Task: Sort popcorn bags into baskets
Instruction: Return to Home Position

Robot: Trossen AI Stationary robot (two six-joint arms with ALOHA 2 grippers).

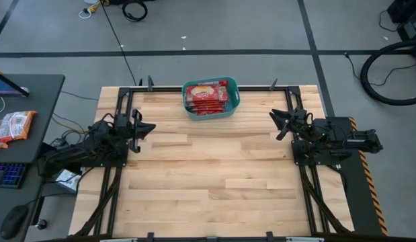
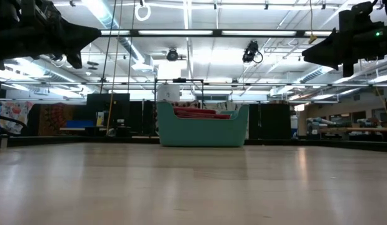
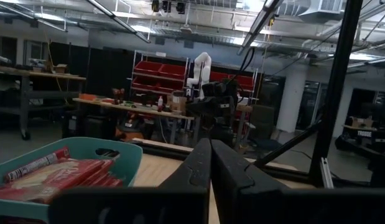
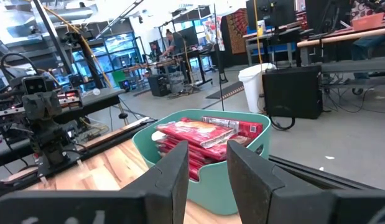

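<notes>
**Operator:** Where are your jaws, and what's in them?

**Robot:** My left gripper point(image 1: 148, 127) sits at the middle left of the overhead frame, jaws pressed together on nothing. My right gripper point(image 1: 278, 124) mirrors it at the middle right, jaws parted a little and also empty. The level view shows both held above the worktop point(image 1: 214, 175), not resting on it.

**Operator:** Which way is the basket from there?

**Robot:** The teal basket point(image 1: 236, 101) stands at the upper centre of the overhead frame, against the worktop's top edge and between my two arms. Its long axis runs left to right across the frame. Each set of jaws points inward and slightly up-frame towards it. I judge the two arms about equally near, and both well apart from it.

**Operator:** And the bags?

**Robot:** The popcorn bags point(image 1: 208, 96) lie stacked flat in the basket, filling it nearly to the rim. I see none on the wood. So I judge the sorting done, and the coming move only calls for parking my arms, clear of the basket.

**Operator:** Can you read anything?

**Robot:** No. The bags are red with a pale centre picture. One edge carries a strip of white print, too small to read. Some reddish packets point(image 1: 13, 126) lie on a dark desk at the frame's far left. I can't tell whether they are the same kind.
</notes>
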